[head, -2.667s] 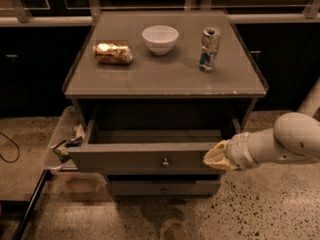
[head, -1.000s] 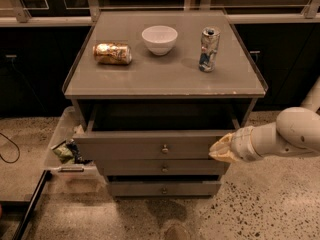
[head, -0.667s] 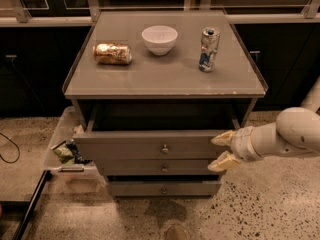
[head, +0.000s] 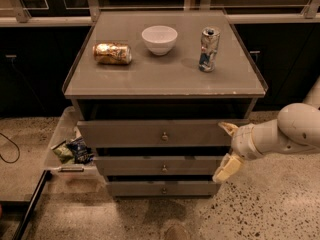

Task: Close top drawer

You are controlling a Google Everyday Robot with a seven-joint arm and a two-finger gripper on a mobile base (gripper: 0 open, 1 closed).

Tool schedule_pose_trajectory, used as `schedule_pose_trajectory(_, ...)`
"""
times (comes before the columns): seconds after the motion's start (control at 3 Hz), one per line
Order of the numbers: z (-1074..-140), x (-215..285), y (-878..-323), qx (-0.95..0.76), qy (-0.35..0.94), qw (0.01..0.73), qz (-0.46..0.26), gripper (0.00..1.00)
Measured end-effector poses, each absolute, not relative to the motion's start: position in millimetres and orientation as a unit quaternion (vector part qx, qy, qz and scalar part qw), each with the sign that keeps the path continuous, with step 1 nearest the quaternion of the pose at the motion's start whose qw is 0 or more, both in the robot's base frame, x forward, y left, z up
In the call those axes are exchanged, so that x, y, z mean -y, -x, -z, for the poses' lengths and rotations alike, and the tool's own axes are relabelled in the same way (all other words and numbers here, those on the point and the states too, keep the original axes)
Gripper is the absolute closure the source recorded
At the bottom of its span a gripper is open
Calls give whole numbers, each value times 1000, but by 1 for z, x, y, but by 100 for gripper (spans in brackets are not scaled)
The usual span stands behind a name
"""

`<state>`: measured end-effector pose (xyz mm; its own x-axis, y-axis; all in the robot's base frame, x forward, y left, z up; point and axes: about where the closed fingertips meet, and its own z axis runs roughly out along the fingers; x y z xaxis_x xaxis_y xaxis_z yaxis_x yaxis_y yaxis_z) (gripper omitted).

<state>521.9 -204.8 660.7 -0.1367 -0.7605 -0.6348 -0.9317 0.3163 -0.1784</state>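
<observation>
The top drawer [head: 150,133] is a wide grey front with a small round metal knob [head: 164,136], uppermost of three in the grey cabinet [head: 165,79]. It stands only slightly out from the cabinet, a little ahead of the two lower fronts. My gripper [head: 226,150] is at the drawer's right end, on a white arm [head: 290,131] coming from the right. Its cream fingers [head: 225,169] are spread apart, one at the drawer front's right edge and one lower, holding nothing.
On the cabinet top lie a gold can on its side [head: 112,53], a white bowl [head: 159,39] and an upright silver can [head: 208,49]. A clear bin [head: 62,149] with snack bags stands on the floor at the cabinet's left. Dark cabinets run behind.
The top drawer has been pushed in from well open to almost flush. My gripper followed it inward, then its fingers spread open at the drawer's right end.
</observation>
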Motion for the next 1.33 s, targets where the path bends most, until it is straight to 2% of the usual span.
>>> schedule_pose_trajectory(0.33,-707,216,-517,-729,598,317,-101,0)
schedule_pose_trajectory(1.0,-844,244,-528,-681,656,321,46,0)
schedule_pose_trajectory(1.33,-848,244,-528,-679,657,323,51,0)
